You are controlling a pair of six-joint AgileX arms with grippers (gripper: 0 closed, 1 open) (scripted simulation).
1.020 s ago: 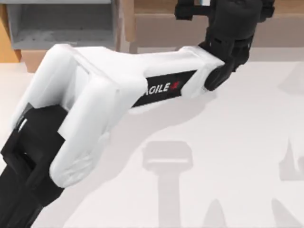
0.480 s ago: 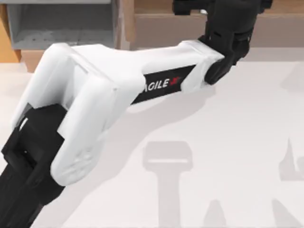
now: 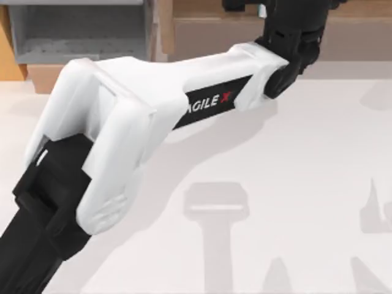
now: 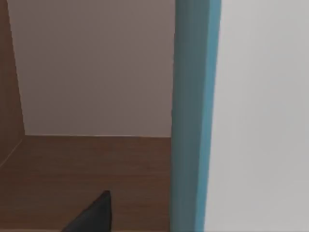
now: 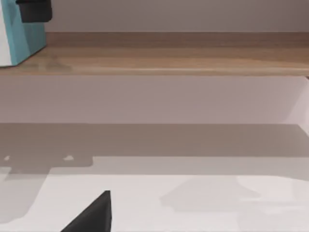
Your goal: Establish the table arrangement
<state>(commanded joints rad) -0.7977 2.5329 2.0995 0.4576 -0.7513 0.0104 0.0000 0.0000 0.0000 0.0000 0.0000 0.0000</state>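
1. The left arm (image 3: 153,116), a white-shelled AgileX arm with black joints, is stretching diagonally across the top view, from the lower left up to the top centre, where its black wrist is reaching over the long brown wooden shelf (image 3: 202,30) at the back.
2. Compared with the frames from half a second and one second earlier, the arm is sitting a little further toward the top of the view, so the wrist is pushing deeper over the shelf.
3. Judged from that, the arm is probably dealing with something on the shelf as a step in arranging the table.
4. The left wrist view is showing a tall teal and white box-like object (image 4: 195,116) standing upright on the shelf, very close to the camera; whether this claw is apart, together or clamped on it, I cannot tell.
5. The broad matte white table (image 3: 294,184) is lying below and in front of the shelf.
6. A light-wood drawer box with a grey inside (image 3: 79,30) is sitting at the top left.
7. The right wrist view is looking across the table at the shelf; I cannot tell the state of the right claw.
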